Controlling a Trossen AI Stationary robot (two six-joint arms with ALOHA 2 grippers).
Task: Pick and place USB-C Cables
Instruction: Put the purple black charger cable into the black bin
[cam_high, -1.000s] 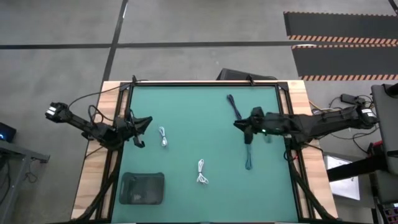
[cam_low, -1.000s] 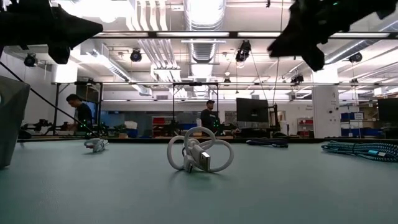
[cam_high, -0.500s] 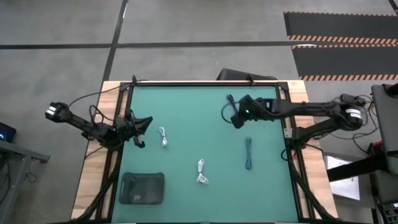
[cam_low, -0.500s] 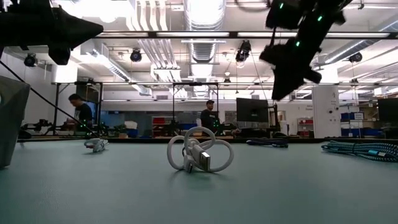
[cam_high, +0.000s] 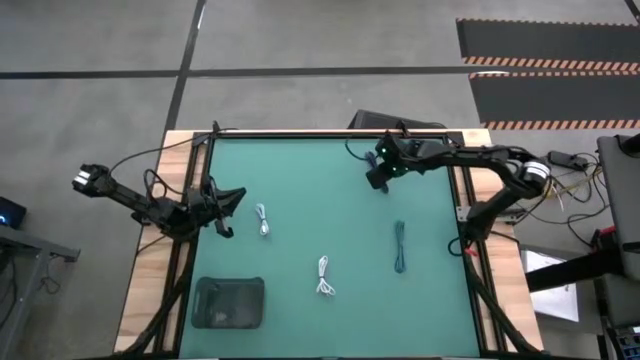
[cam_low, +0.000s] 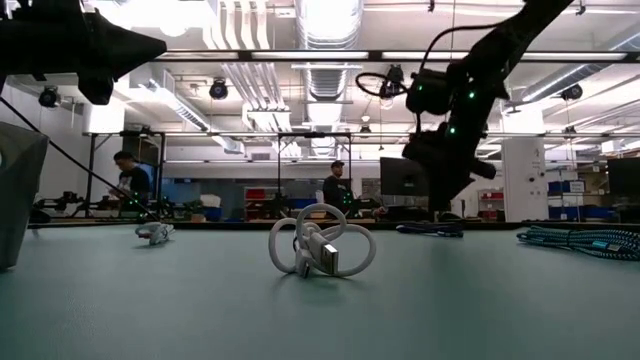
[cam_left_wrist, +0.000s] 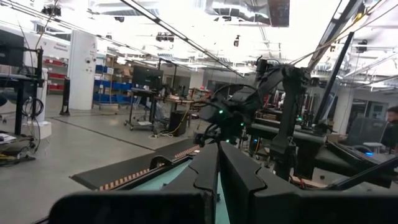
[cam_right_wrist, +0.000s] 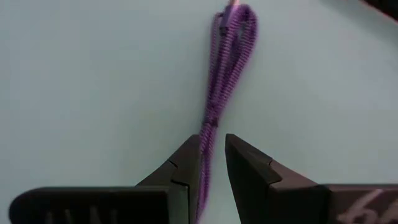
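Our right claw (cam_high: 377, 177) reaches to the far side of the green table (cam_high: 300, 180), and it hangs right over a purple USB-C cable (cam_right_wrist: 227, 56). We see in the right wrist view that its two fingers are spread just a little, with one thin end of the cable lying between them, flat on the table. We think the claw is lined up this way so that it can close on the skinny part and lift the whole bundle. The far edge of the table is near, so there is not much room to go farther that way, but there is lots of bare green toward the middle. Our left claw (cam_high: 224, 208) waits at the left edge of the table with its fingers pressed together and nothing in them. Three more cables lie flat and well apart from each other: a white cable (cam_high: 263, 220) near the left claw, a second white cable (cam_high: 325, 277) in the middle, and a dark cable (cam_high: 400, 247) on the right side. A dark bin (cam_high: 228, 302) sits in the near left corner, and we guess the cables go there.
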